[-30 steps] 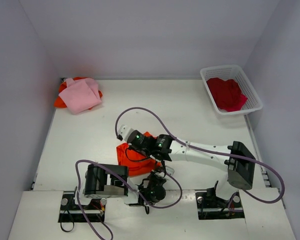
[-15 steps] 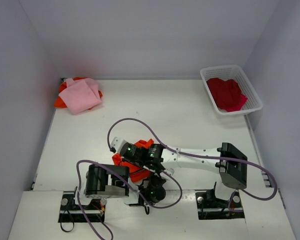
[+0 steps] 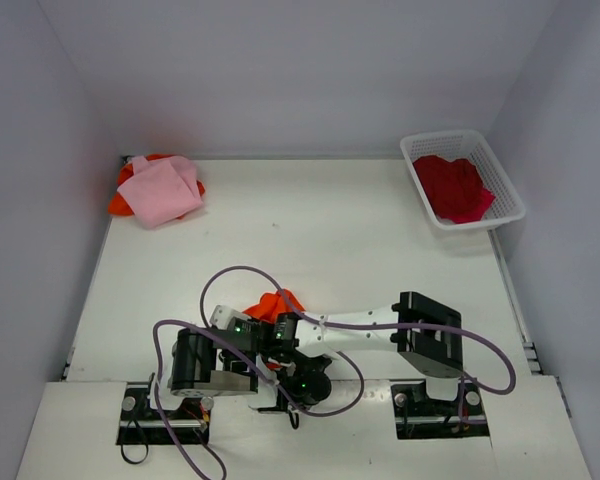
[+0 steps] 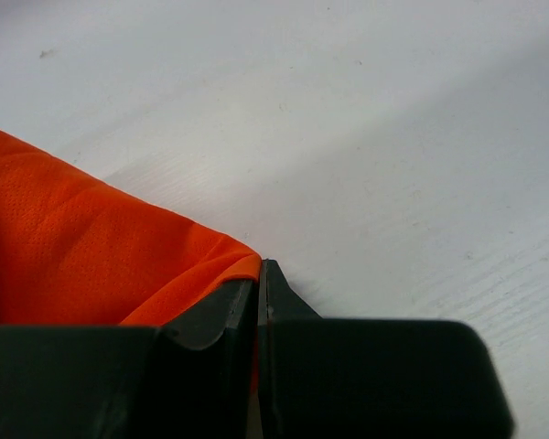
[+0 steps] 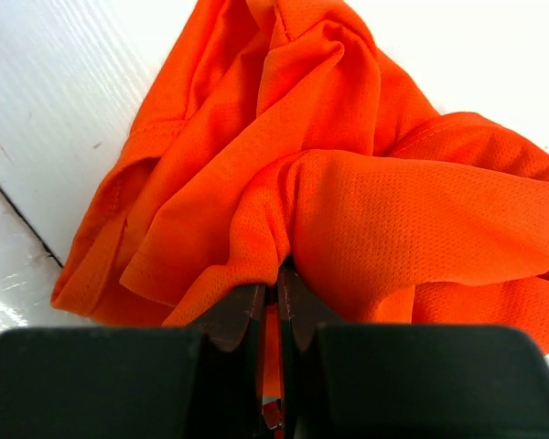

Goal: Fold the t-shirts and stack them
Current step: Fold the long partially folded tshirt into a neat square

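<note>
A bright orange t-shirt (image 3: 274,303) lies bunched near the table's front edge, between the two arms. In the right wrist view my right gripper (image 5: 276,291) is shut on a fold of this orange t-shirt (image 5: 366,201), which fills most of that view in crumpled folds. My left gripper (image 4: 261,274) is shut on a corner of the same shirt (image 4: 82,256), low over the white table. A pale pink t-shirt (image 3: 162,188) lies at the back left on top of more orange cloth (image 3: 123,203). A crimson t-shirt (image 3: 454,187) sits in the basket.
The white lattice basket (image 3: 417,150) stands at the back right, close to the right wall. My right arm (image 3: 380,325) stretches leftward across the front of the table, with purple cables looping around both arms. White walls close in on three sides.
My right arm has swung left and back toward the front edge, dragging the orange t-shirt with it. The shirt now shows as a smaller, tighter bunch.
</note>
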Motion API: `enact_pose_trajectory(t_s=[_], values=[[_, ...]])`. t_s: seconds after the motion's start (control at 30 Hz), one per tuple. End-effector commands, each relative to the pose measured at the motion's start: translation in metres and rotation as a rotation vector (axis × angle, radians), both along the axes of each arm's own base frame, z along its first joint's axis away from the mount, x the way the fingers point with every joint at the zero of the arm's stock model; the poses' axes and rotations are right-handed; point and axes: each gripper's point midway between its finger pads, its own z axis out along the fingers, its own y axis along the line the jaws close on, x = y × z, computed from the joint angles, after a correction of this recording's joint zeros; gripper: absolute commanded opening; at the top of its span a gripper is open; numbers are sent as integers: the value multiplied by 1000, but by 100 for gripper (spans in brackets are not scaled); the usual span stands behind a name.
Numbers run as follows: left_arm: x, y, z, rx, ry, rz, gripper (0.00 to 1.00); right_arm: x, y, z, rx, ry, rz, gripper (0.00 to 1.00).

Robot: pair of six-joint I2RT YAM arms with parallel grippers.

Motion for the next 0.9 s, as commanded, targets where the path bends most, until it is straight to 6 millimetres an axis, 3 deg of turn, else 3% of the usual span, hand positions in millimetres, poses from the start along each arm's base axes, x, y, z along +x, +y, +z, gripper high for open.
enact_pose_trajectory(t_s=[0.0,0.17,0.23,0.3,0.33,0.4,0.43,0.53,0.6,0.87], values=[[-1,-7,19,-125,1,23,0,-4,27,27,132,-5,-22,0],[0,-6,19,-125,0,26,0,-17,35,19,129,2,-8,0],[0,-7,20,-125,-1,26,0,-19,37,17,124,-2,-8,5],[0,-6,20,-123,-2,27,0,-21,38,14,120,-3,-11,19],[0,-5,20,-125,-1,29,0,-20,38,13,118,-5,-16,41],[0,-4,20,-123,-2,30,0,-18,37,16,120,-27,-23,61],[0,-4,20,-122,-3,30,0,-17,36,17,122,-35,-29,77],[0,-5,21,-125,-3,30,0,-11,33,29,134,-71,-48,94],[0,-6,20,-122,-4,29,0,-7,31,38,150,-85,-61,98],[0,-10,22,-124,-7,29,0,7,19,77,191,-146,-104,100]])
